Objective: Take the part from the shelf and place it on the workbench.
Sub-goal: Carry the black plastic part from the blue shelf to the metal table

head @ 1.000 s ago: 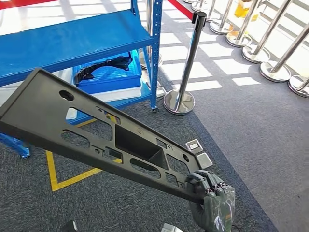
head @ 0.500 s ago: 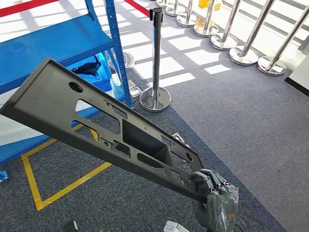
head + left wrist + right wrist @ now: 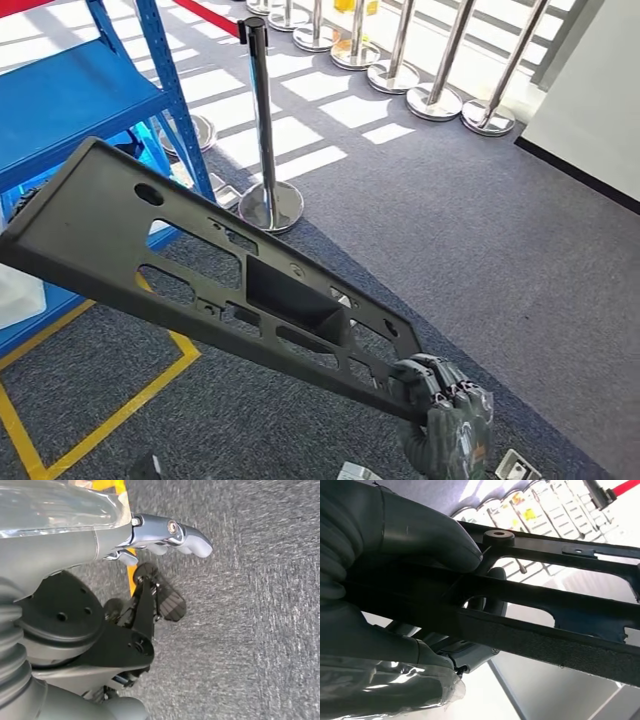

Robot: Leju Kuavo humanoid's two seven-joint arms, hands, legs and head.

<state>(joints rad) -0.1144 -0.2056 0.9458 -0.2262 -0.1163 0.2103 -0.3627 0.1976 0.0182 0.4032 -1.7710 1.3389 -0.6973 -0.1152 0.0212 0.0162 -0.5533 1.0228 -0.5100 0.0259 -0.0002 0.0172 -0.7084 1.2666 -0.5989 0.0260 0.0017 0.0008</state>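
Black part (image 3: 226, 280) gripped at one end by right hand (image 3: 445, 420); left hand (image 3: 151, 595) slack, fingers empty

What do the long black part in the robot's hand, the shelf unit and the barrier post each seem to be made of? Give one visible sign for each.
Black part: likely moulded plastic, matt; moulded cut-outs, a recessed pocket, ribs underneath.
Shelf unit: probably painted steel, glossy blue; perforated upright.
Barrier post: polished metal, apparently stainless steel; mirror-bright domed base, black cap.
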